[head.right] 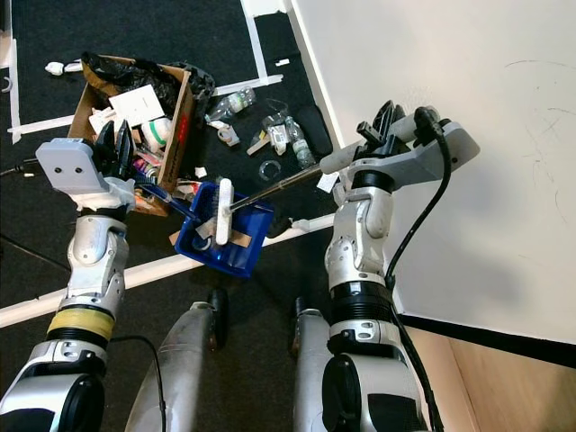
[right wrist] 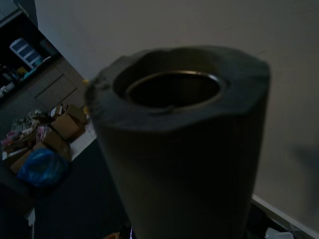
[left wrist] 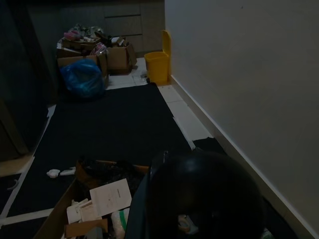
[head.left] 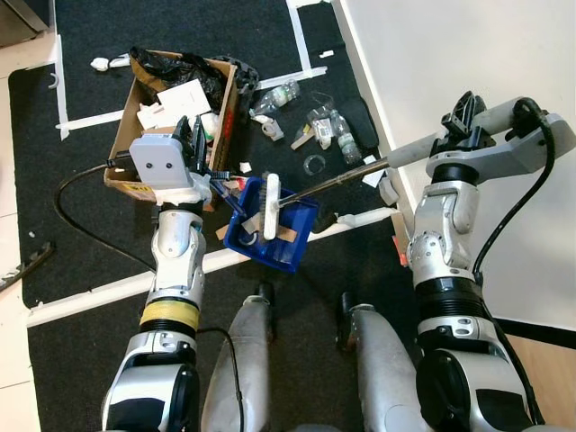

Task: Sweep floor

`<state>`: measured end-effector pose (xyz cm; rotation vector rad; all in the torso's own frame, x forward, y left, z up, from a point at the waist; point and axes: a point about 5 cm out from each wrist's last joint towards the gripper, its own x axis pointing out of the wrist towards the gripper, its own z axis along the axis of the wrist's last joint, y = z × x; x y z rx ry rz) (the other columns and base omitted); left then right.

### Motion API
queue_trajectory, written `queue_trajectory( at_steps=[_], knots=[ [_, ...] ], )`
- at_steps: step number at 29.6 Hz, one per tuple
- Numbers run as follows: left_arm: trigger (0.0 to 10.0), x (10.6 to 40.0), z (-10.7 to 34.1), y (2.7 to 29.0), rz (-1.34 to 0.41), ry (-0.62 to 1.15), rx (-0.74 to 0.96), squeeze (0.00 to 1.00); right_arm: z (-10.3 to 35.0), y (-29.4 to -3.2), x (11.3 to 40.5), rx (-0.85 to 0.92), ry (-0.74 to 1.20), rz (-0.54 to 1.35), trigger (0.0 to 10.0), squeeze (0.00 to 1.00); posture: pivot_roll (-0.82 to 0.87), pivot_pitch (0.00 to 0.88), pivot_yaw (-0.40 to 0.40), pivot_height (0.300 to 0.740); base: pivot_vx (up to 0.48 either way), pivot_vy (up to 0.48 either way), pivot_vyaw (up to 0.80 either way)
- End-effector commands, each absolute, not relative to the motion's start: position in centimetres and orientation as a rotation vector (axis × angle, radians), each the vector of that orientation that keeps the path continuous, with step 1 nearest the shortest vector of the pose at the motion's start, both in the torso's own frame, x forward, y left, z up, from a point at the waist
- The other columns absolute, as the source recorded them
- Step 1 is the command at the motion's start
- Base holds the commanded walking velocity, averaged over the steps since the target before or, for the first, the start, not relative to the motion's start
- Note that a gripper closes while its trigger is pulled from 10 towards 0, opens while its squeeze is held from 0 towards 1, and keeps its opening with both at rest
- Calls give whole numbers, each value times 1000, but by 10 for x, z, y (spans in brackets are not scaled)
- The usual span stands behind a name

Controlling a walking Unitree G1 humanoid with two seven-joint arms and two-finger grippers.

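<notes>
My left gripper [head.left: 193, 142] is shut on the handle of a blue dustpan [head.left: 301, 219], which is held tilted just above the black carpet. The dustpan's dark handle end [left wrist: 204, 194] looms close in the left wrist view. My right gripper [head.left: 463, 112] is shut on the grey foam top of a broom pole [head.left: 346, 179], and that pole end [right wrist: 179, 139] takes up most of the right wrist view. The white brush head [head.left: 271, 205] rests inside the dustpan beside a brown scrap [head.left: 287, 236]. Bottles and wrappers [head.left: 326, 130] lie scattered beyond it.
A cardboard box [head.left: 123, 144] full of rubbish stands just behind my left gripper. A white wall [head.left: 468, 45] runs along the right. White tape lines [head.left: 99, 292] cross the carpet, and a black cable [head.left: 67, 184] loops at left. Farther off are a yellow bin [left wrist: 157, 67] and a blue bag [left wrist: 82, 79].
</notes>
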<state>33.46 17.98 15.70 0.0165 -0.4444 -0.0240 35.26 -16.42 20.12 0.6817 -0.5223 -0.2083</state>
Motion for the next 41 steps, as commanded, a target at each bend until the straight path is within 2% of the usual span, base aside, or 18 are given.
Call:
queue_trajectory(
  at_steps=[1, 5, 6, 13, 29, 41],
  knots=[
    [10000, 331, 131, 166, -51, -343, -40, 0, 211, -177, 350, 712, -573, -247, 10000, 0, 33, 388, -34, 740, 0, 0, 0],
    [10000, 333, 129, 166, -36, -326, -94, 0, 218, -201, 351, 646, -607, -317, 10000, 0, 37, 363, -43, 740, 0, 0, 0],
    [10000, 334, 130, 167, -31, -329, -108, 0, 216, -220, 349, 619, -610, -379, 10000, 0, 40, 355, -45, 740, 0, 0, 0],
    [10000, 337, 131, 166, -32, -332, -119, 0, 211, -251, 344, 471, -596, -465, 10000, 0, 37, 331, -51, 740, 0, 0, 0],
    [10000, 346, 137, 150, -114, -339, -220, 0, 164, -252, 332, 215, -449, -471, 10000, 0, 59, 267, -45, 740, 0, 0, 0],
    [10000, 347, 133, 146, -149, -320, -217, 0, 172, -267, 328, 111, -492, -531, 10000, 0, 56, 228, -23, 740, 0, 0, 0]
  ],
)
